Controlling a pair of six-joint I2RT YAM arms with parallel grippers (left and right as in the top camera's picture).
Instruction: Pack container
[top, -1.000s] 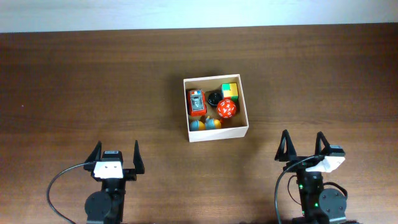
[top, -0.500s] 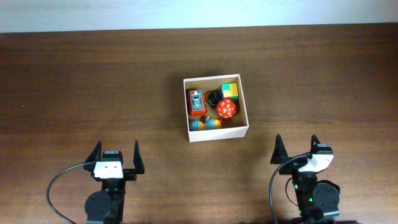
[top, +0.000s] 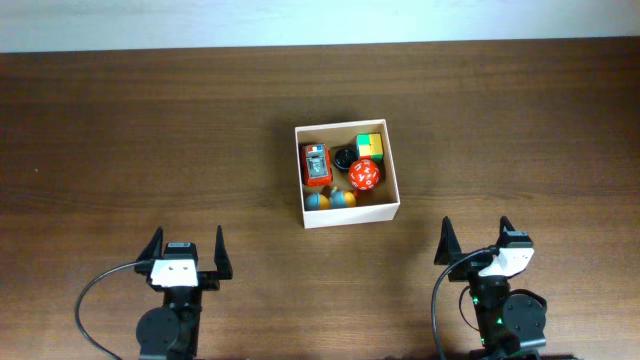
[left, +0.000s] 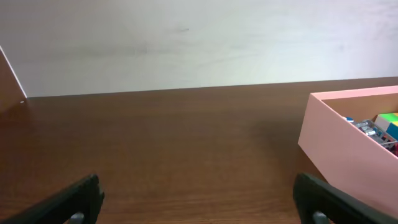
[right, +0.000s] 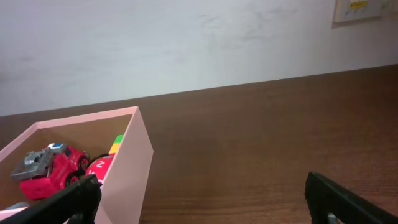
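Standing a little right of the middle of the brown wooden table (top: 150, 130), the container (top: 350, 212) was a square shallow box with thin white walls and a tan inside. Several small toys lay in it. A red toy car (top: 317, 165) was along the left wall, a black round piece (top: 344, 158) was just beside the car, and a green and yellow cube (top: 370, 148) was in the far right corner. A red ball with white marks (top: 365, 175) lay near the cube, and two blue and orange balls (top: 330, 199) sat side by side against the near wall. The left gripper (top: 188, 238) was at the near edge of the table, well apart from the container, with its two fingers spread wide and nothing between them. The right gripper (top: 476, 227) was also at the near edge, to the right of the container and closer to it, but not touching it; its jaws were likewise wide apart and empty. In the left wrist view the container appeared at the right side, and in the right wrist view at the left side, where the car showed over the wall.
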